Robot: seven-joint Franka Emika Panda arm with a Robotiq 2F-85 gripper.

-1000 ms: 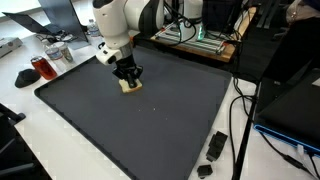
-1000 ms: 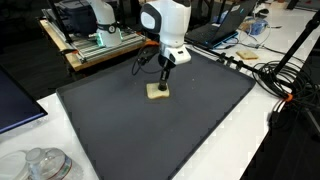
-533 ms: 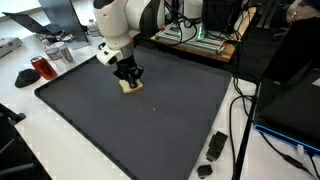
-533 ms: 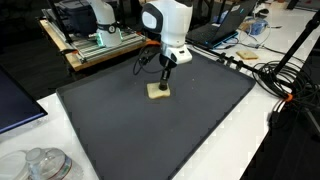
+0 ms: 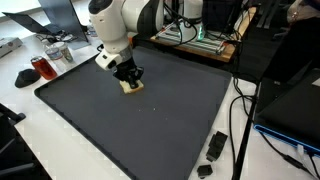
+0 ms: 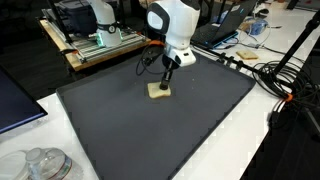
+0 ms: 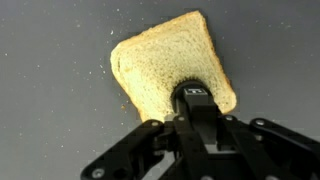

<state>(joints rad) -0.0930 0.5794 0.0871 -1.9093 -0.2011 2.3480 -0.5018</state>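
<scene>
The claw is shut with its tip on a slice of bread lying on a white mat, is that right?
Not quite: the mat is dark grey, not white, as both exterior views show. The claw is indeed shut, its tip on the slice of bread.

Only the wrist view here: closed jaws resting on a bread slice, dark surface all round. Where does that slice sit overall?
Observer: The bread lies on a big black mat, toward the side the arm reaches in from, away from every edge.
Operator: What's nearest off the mat?
Observer: A red can on the white table, beside the mat's edge.
Operator: And the opposite side?
Observer: Cables run along that edge.
</scene>
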